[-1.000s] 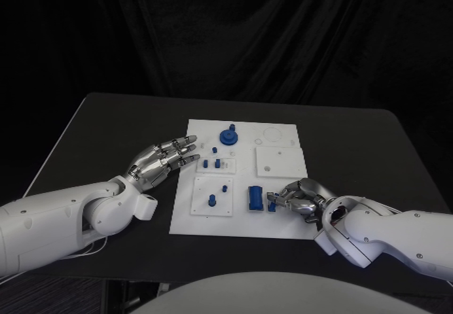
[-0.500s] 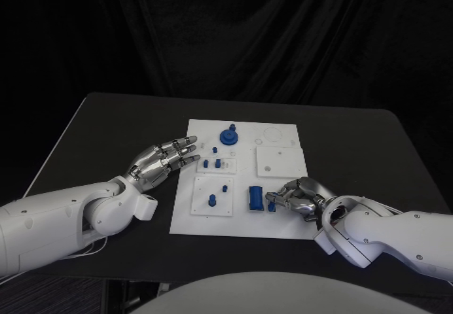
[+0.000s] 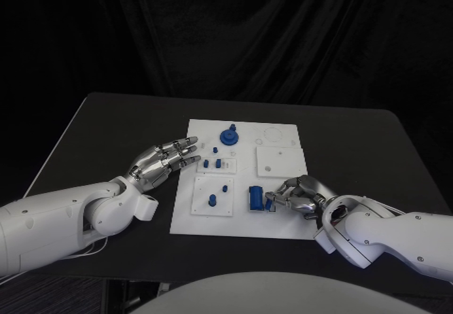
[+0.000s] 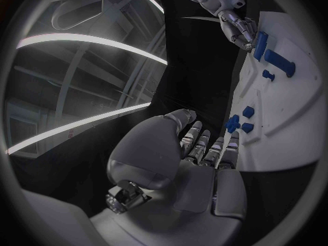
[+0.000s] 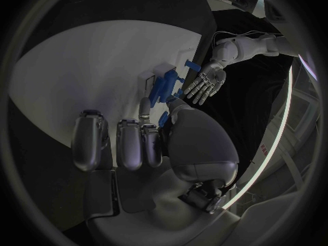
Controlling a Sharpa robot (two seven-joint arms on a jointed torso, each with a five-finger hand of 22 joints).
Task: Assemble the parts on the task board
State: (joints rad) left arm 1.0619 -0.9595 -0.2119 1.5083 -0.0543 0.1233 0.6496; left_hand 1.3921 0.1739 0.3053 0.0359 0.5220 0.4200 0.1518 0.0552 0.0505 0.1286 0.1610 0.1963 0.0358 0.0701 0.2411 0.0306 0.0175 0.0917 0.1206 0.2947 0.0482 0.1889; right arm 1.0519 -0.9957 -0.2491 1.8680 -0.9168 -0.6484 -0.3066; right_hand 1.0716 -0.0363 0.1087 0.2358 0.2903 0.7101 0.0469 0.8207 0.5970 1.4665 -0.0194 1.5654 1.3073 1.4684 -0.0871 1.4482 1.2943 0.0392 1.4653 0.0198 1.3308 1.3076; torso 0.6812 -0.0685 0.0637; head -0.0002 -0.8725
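The task board (image 3: 279, 222) lies between the left hand (image 3: 165, 159) and right hand (image 3: 300, 194); a blue part (image 3: 254, 198) sits just beside the right hand's fingertips (image 3: 271, 196).

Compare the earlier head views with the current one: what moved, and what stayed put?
The right hand edged slightly up the board, fingers still at the small blue part beside the larger block. The left hand, open at the board's left edge, and the other parts stayed as they were.
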